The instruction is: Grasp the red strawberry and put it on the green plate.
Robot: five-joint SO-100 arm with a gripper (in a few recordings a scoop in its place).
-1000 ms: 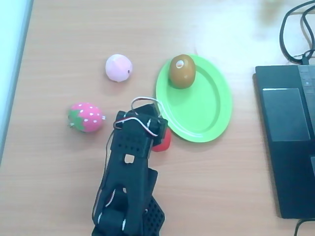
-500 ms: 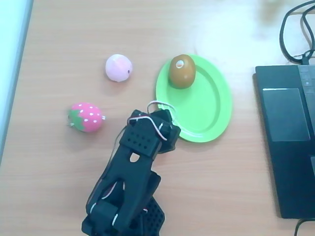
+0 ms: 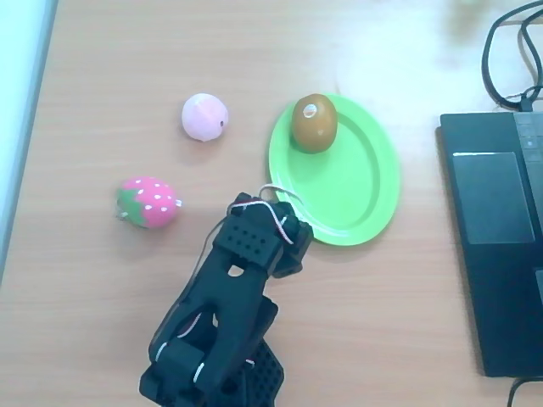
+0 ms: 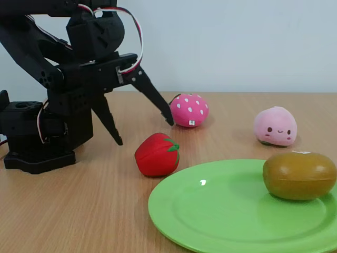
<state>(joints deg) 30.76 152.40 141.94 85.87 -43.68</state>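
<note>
In the fixed view the hand (image 4: 142, 130) hangs wide open and empty above the red strawberry (image 4: 157, 154), which lies on its side on the tabletop (image 4: 79, 211) just beside the green plate (image 4: 210, 211), leafy top toward the plate. One finger points behind the fruit, the other to its left. A kiwi (image 4: 299, 175) sits on the plate; pink strawberry (image 4: 189, 110) and peach (image 4: 275, 126) stand well clear

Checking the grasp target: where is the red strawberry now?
In the fixed view the red strawberry lies on the table beside the green plate's left rim, below the open pincer.
</note>
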